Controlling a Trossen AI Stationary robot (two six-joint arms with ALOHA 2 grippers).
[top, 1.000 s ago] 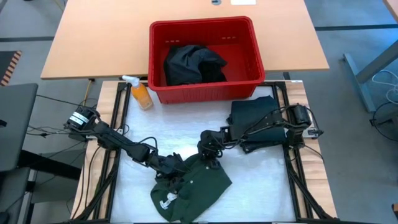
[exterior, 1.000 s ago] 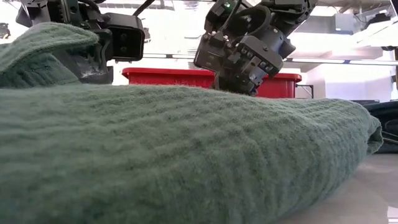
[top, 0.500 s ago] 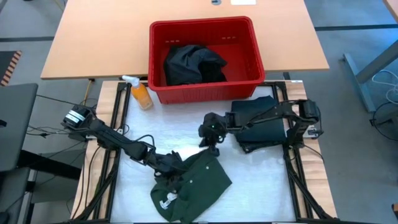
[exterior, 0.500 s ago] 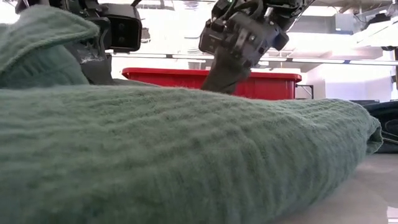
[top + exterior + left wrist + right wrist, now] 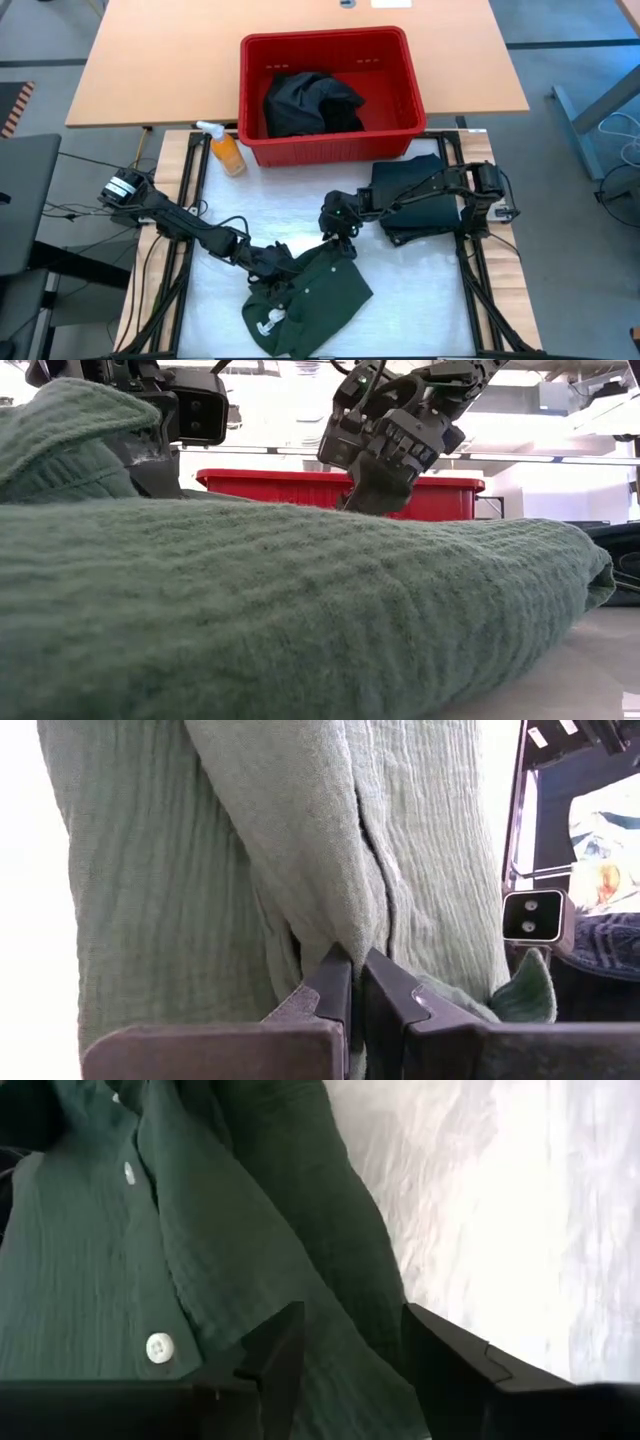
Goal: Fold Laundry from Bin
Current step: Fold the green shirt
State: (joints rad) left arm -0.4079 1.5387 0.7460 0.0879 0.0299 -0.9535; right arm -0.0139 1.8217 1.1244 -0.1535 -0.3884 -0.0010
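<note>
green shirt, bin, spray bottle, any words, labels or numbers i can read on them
No text can be read in any view.
Green shirt: a small pale label near its lower edge, too small to read.
Red bin: no lettering visible.
Orange spray bottle: no readable label.
Left gripper is shut on the shirt; right gripper is open over it.

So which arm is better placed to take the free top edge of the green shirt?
The right: its gripper hangs open just over that edge of the green shirt, while the left gripper is shut on the cloth.
</note>
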